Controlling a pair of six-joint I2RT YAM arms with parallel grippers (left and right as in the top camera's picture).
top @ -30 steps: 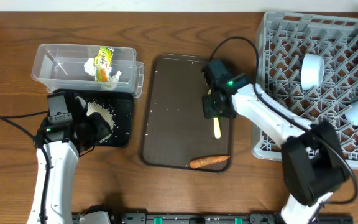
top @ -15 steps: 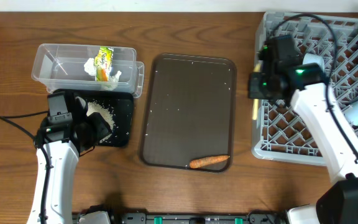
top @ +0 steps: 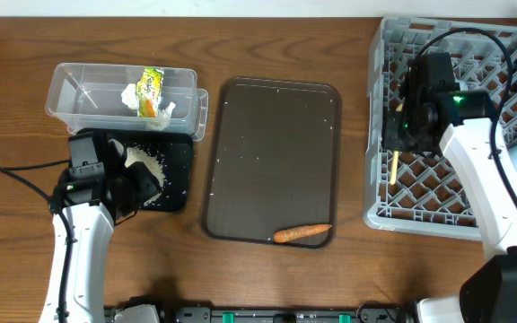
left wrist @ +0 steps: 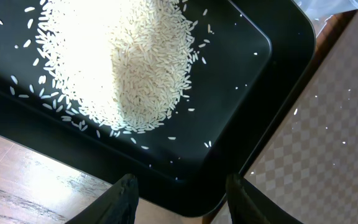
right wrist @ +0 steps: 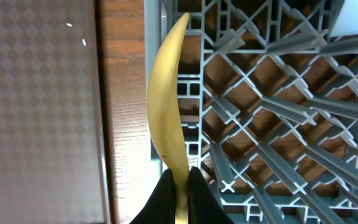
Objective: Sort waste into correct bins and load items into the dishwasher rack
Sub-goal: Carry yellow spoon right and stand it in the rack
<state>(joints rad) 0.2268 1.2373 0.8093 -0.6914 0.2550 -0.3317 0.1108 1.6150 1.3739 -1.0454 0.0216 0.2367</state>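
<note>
Right gripper (right wrist: 179, 182), fingers closed on the middle of the pale yellow spoon (right wrist: 165, 106), holds it over the dishwasher rack (top: 377, 193) at its 9 o'clock edge, probably so a free end can lower between pegs. Left gripper (left wrist: 179, 190), fingers apart and empty, hovers over rice (left wrist: 123, 62) in the black tray (left wrist: 253, 68).

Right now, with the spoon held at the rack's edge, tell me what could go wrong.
1. The right gripper pinches the spoon near its middle, right above the rack's left rim. Released here, it may tip out onto the table.
2. The rack's floor is open lattice, so the thin spoon could slip through or wedge between pegs.
</note>
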